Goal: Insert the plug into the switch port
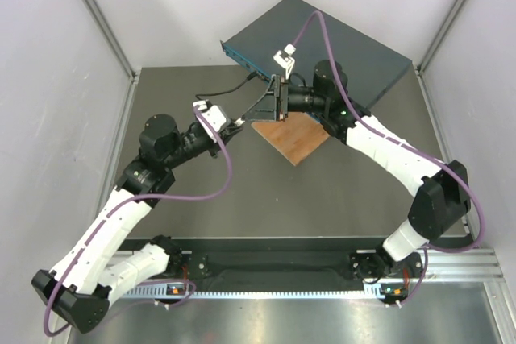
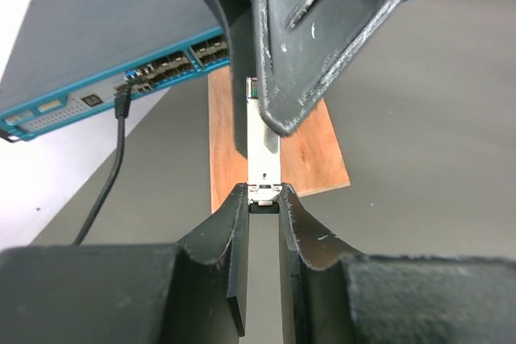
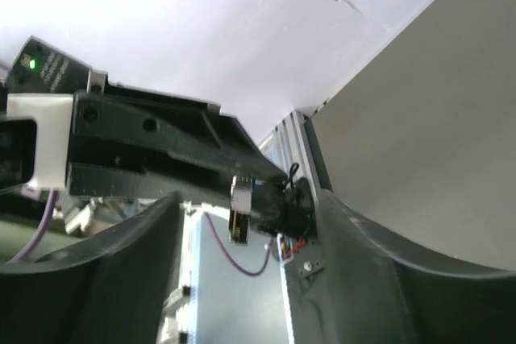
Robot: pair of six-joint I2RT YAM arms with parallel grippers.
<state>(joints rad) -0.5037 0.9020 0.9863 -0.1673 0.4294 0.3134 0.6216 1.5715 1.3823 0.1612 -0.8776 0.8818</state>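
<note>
The left gripper point(image 2: 264, 196) sits nearest in the left wrist view, its two fingers pressed together on the lower end of a slim silver piece point(image 2: 264, 147) that has no cable. The piece stands straight out from those fingers, above the wooden board point(image 2: 310, 151). The right gripper point(image 3: 247, 197) reaches in from the opposite side. Its fingers point(image 2: 322, 30) are spread wide, one on each side of the silver piece, and the right wrist view shows clear gaps between them and it.

The plug point(image 2: 122, 102) is the silver piece in the left claw. Another connector lies beyond both claws and the board, with its thin black cable point(image 2: 103, 187) trailing back across the grey table point(image 2: 419, 118). That connector's tip is against the teal front face of the network switch point(image 2: 97, 14), near the left end of the row of switch ports point(image 2: 169, 64). The pictures do not show whether it is fully seated in a socket. In the top view the switch lies at an angle at the far side of the table.
</note>
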